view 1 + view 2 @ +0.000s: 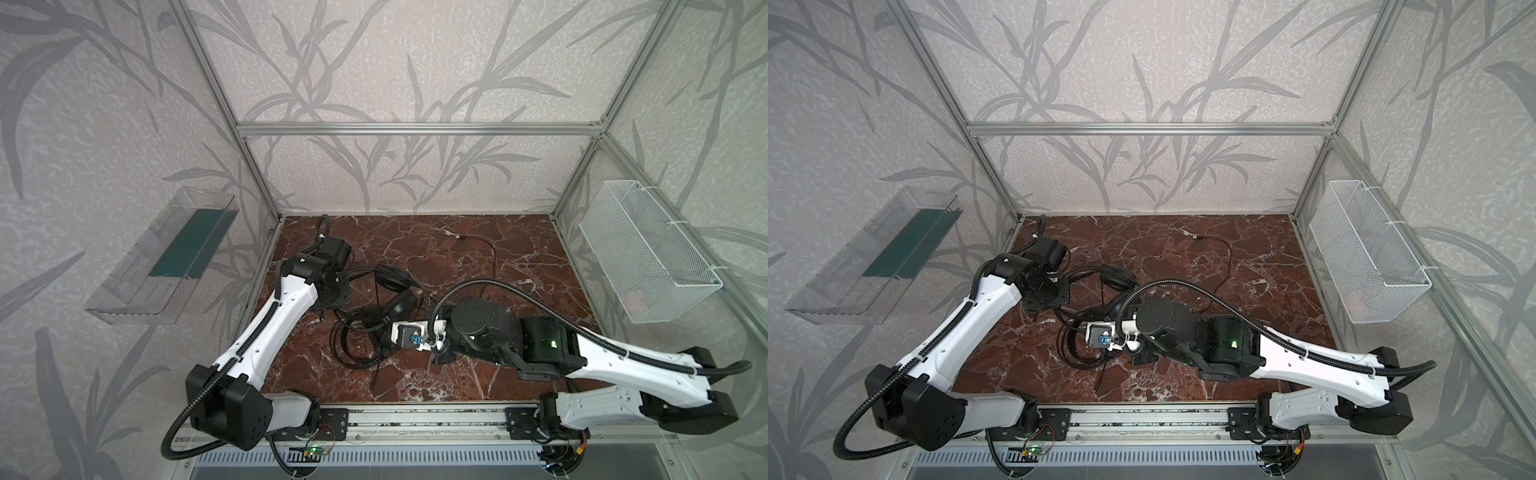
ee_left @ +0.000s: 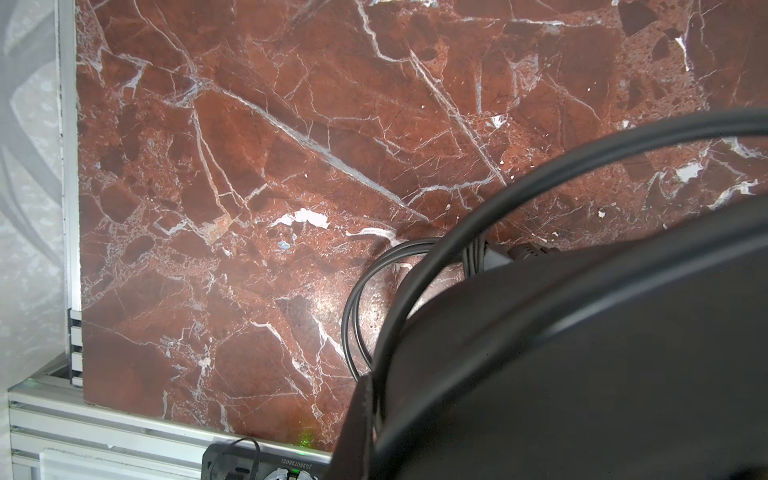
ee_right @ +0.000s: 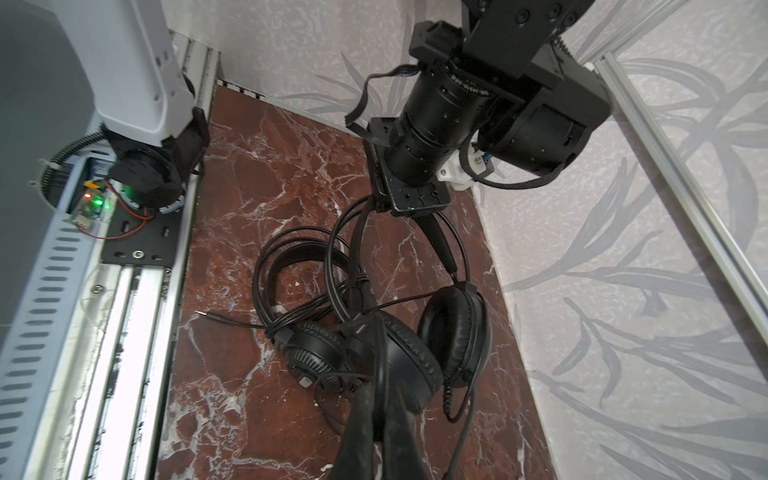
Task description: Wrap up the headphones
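- Headphones (image 1: 394, 277): two black over-ear sets lie in one tangled heap on the left half of the red marble table (image 1: 478, 266), between the two arms. Both top views show their round earcups side by side.
- On one set's thin double-wire headband sits the left tool (image 3: 450, 267), its jaws closed on the wires. In the right wrist view the headband arches up to it, and that set's earcup stands on edge below.
- In the left wrist view a headband wire curves close across the picture, and a dark blurred shape fills the corner. The fingertips themselves do not show there.
- Low over another earcup of the headphones is the right tool (image 3: 377, 332), its fingers pressed together. Thin black strands cross at the tips, and I cannot tell whether one is pinched. In both top views the tips are hidden under the wrist camera.
- The cable loops (image 3: 274, 266) lie in several rings on the table beside the earcups, on the side of the front rail. A straight strand runs out from them to a jack plug (image 3: 204, 314) lying flat on the marble.
- A long strand (image 1: 493, 257) runs from the heap toward the far middle of the table and ends in a small plug (image 1: 457, 237).
- A clear bin (image 1: 166, 266) hangs on the left wall and a white mesh basket (image 1: 648, 249) on the right wall, both well apart from the heap.
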You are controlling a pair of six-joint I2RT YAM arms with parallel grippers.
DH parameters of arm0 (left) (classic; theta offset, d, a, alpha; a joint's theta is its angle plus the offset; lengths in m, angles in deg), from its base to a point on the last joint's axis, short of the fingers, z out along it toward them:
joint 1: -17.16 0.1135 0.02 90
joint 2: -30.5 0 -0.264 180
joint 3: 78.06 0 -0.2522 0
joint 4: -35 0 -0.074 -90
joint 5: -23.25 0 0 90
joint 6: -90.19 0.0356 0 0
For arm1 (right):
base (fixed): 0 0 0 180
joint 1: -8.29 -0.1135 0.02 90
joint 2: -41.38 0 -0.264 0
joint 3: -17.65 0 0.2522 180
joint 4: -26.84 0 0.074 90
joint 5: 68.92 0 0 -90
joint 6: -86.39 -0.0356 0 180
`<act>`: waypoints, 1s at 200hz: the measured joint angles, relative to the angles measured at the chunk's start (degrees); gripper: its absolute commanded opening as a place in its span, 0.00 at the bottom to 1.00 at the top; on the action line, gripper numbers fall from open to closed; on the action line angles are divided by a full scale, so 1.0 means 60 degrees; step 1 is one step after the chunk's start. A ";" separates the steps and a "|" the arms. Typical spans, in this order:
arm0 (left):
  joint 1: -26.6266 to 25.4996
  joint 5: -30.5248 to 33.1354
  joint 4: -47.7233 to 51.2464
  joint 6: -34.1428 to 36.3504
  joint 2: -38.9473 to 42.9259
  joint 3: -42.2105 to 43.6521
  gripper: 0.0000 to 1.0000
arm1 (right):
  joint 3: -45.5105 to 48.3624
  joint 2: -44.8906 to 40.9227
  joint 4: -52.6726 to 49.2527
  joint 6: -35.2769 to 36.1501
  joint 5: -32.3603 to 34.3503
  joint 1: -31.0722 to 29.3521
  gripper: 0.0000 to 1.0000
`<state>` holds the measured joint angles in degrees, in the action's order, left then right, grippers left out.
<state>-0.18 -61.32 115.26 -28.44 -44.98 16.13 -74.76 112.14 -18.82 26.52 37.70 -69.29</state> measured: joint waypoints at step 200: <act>-0.0415 0.0157 -0.0251 0.0007 0.0772 0.0237 0.00 | 0.0517 0.1949 0.5719 0.1920 0.3898 0.1024 0.04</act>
<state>-2.68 -60.38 113.75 -28.39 -40.35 17.55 -71.66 123.84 15.50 38.04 61.09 -63.15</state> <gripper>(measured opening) 0.079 0.060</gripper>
